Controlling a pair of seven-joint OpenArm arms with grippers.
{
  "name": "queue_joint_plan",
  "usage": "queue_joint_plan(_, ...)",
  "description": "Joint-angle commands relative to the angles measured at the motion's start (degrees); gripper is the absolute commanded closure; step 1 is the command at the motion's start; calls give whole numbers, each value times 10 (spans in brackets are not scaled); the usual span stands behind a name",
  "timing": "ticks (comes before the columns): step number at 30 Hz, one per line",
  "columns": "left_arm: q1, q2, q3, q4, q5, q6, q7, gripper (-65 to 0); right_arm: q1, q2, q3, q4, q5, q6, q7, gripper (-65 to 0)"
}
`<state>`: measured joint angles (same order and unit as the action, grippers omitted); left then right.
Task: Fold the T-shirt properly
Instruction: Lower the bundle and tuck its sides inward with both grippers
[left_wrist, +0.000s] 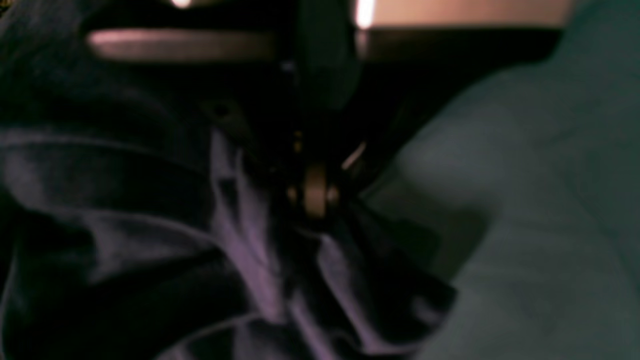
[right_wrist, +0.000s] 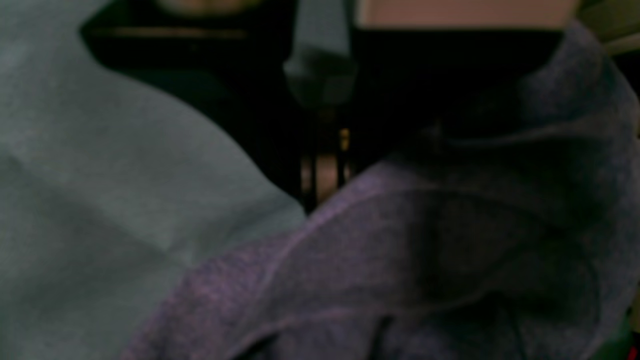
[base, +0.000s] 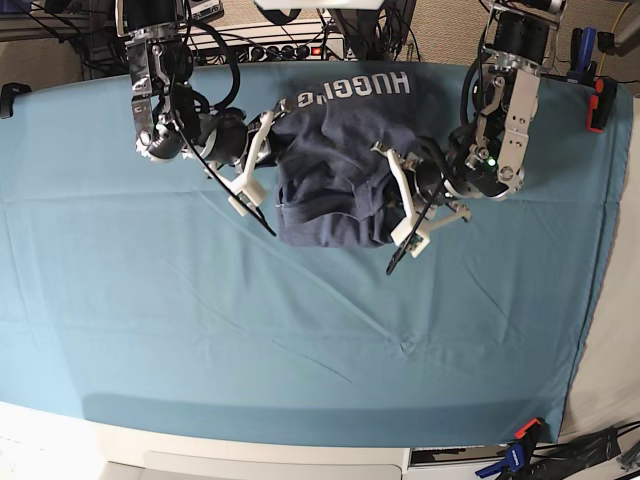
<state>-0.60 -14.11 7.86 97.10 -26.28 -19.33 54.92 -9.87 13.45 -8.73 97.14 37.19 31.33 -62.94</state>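
The T-shirt (base: 335, 165) lies bunched at the upper centre of the base view, on the teal table cloth (base: 300, 330). Its upper part lies flat, with white lettering visible near the top edge. The lower part is gathered into folds between the two arms.

The right gripper (base: 262, 195) is at the garment's left edge in the base view. The left gripper (base: 400, 225) is at the garment's right edge. Both sets of jaws are closed. In each case the fingertips meet the cloth edge and appear to pinch T-shirt fabric, but the contact point is too small to confirm in the base view.

Both wrist views are dark and out of focus. In the left wrist view, creased fabric fills the left and lower centre, the teal cloth fills the right, and the fingertips merge into black shadow at the centre. In the right wrist view, fabric covers the lower right and hides the fingertips.
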Motion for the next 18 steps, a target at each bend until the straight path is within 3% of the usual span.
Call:
queue_joint_plan(1,-12,0,-1,8,-6,-2,-18,0,-9,5,-2,-4,-35,-2,-53,0)
queue_joint_plan(12,-21,7,-1,8,24,0,-35,0,-9,5,-2,-4,-7,2,-57,0)
queue_joint_plan(15,-34,-1,-2,8,73,5,-35,0,2,7,-2,-4,-40,4,-50,0)
queue_joint_plan(18,-48,-30,-2,8,83,39,-33,0,25,9,-1,-4,-85,-2,-23,0)
